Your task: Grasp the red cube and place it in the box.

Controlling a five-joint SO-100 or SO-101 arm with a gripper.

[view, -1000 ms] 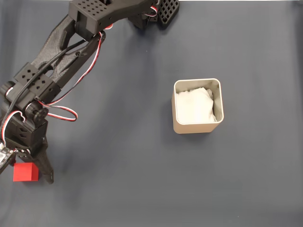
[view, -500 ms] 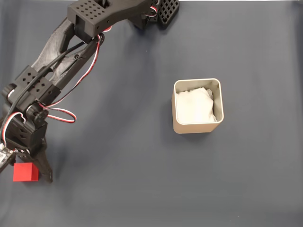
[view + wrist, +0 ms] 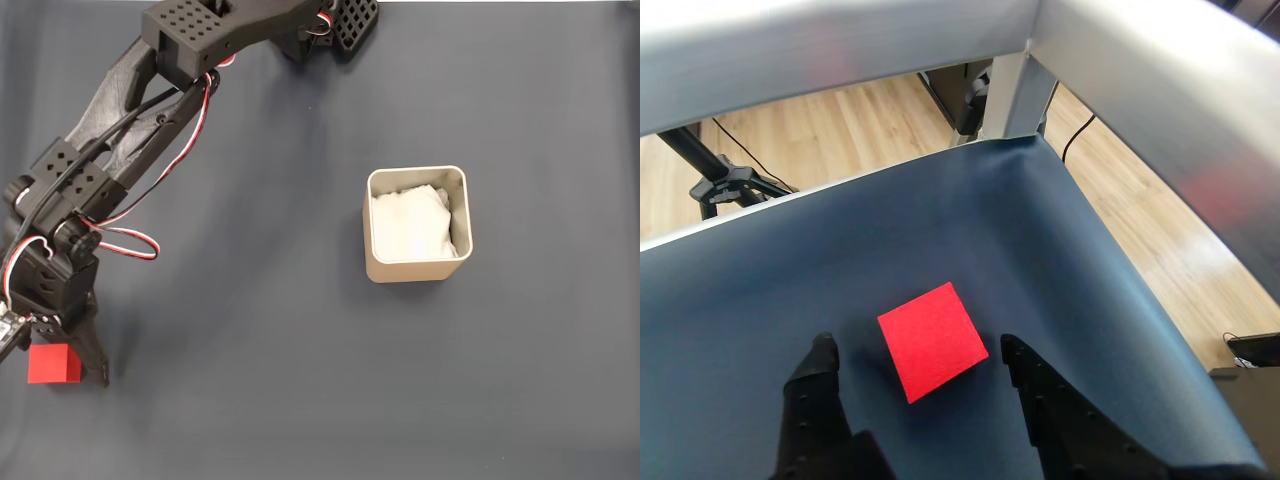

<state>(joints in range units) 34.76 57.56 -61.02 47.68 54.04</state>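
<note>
Red cube (image 3: 932, 340), matte, plain faces, between spread fingers of tool (image 3: 918, 350).

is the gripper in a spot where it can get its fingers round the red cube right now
Probably yes. In the wrist view the gripper is open with the red cube lying between its two fingers, apart from both, nothing else near it on the dark mat. The cube sits slightly skewed to the jaws.

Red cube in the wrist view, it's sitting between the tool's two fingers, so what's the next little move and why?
Probably ease the tool a little further down and forward, then close. In the wrist view the red cube lies on the dark mat between the open fingers with a gap on each side, and most of it sits just beyond the fingertips. The box waits off to the right in the fixed view.
</note>
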